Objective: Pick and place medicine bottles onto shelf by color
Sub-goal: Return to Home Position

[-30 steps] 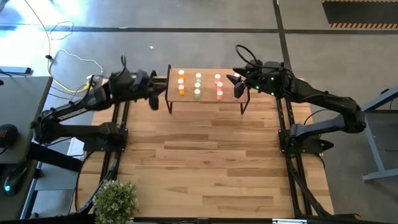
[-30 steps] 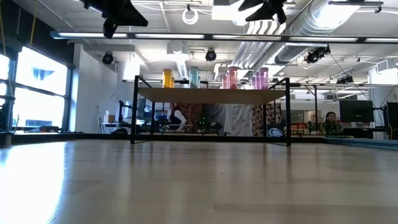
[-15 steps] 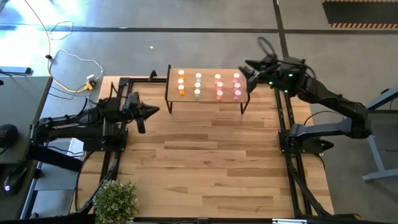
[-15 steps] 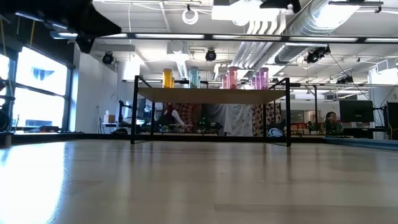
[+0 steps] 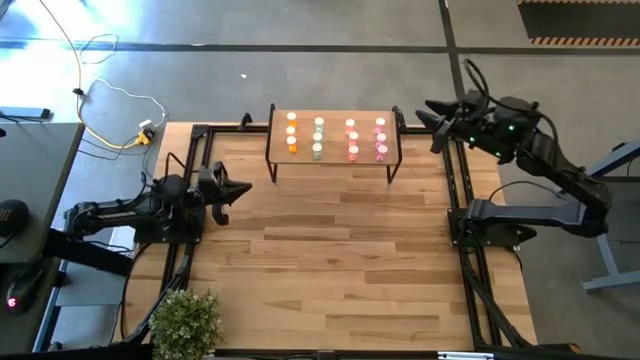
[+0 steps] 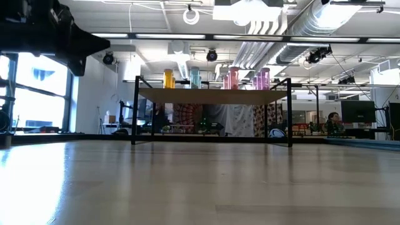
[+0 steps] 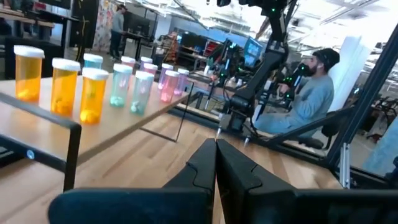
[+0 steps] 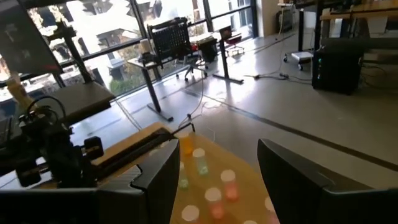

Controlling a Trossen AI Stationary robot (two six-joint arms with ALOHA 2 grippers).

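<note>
The left gripper (image 5: 240, 187) lies over the left edge of the worktop (image 5: 330, 240), well apart from the shelf, with its jaws pressed together and empty. At centre rear, the shelf (image 5: 335, 137) carries the medicine bottles (image 5: 318, 137) upright in four columns, which run orange, pale green, salmon-red and magenta pink. The right gripper (image 5: 433, 124) sits near the shelf's right end, above its level, with its jaws half open and holding nothing.
</note>
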